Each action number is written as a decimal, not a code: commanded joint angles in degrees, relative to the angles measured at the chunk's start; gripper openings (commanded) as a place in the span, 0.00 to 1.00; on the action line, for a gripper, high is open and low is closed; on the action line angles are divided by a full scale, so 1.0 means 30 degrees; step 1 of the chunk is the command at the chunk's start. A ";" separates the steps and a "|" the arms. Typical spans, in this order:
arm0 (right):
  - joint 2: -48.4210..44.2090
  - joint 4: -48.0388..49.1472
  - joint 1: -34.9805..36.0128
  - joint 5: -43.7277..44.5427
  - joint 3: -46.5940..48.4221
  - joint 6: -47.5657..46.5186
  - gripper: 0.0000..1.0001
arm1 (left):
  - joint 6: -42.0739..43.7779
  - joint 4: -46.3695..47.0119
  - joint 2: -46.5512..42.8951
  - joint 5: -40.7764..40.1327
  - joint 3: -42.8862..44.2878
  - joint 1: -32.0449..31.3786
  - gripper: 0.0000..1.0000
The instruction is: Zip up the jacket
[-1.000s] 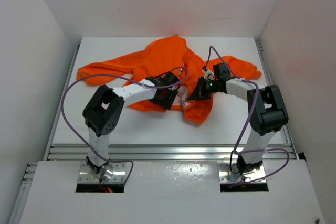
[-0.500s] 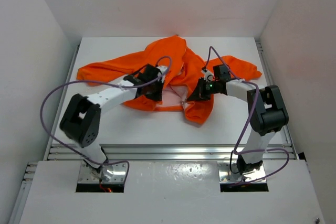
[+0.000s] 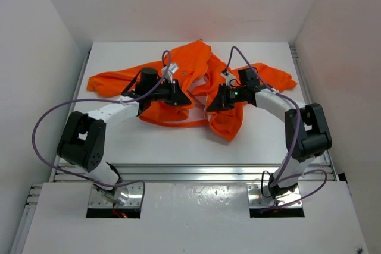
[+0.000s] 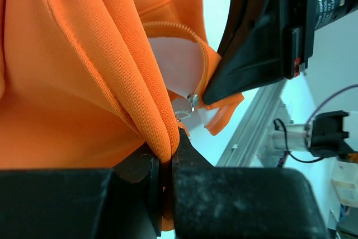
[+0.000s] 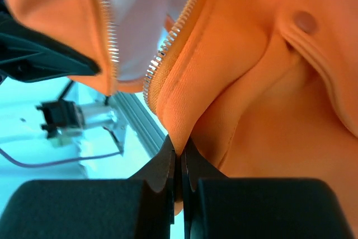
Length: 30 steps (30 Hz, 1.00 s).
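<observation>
The orange jacket [image 3: 190,66] lies crumpled at the middle back of the white table, its sleeves spread left and right. My left gripper [image 3: 183,100] is shut on a thick fold of the jacket's [image 4: 84,82] front edge. The pale zipper track curves past this fold, and a small metal pull [image 4: 193,102] hangs by it. Just right of it, my right gripper [image 3: 212,105] is shut on a thin fold of the other front edge [image 5: 235,82], beside two rows of zipper teeth [image 5: 165,51]. The front stands open between the two grips.
The white table [image 3: 268,141] ends in a metal rail [image 3: 190,171] at its near edge. White walls close in on the left, back and right. Purple cables [image 3: 53,117] loop from both arms. The right gripper's black body [image 4: 257,43] hangs close before the left wrist camera.
My left arm has swung out to the left and stretched toward the back, and its gripper has shut on the jacket's front edge. The right gripper has edged slightly left, still shut on the jacket.
</observation>
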 commanded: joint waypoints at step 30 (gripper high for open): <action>-0.2078 1.5556 -0.0878 -0.8850 -0.3180 0.7406 0.00 | -0.3841 1.0665 -0.1226 0.4080 -0.1550 0.0595 0.00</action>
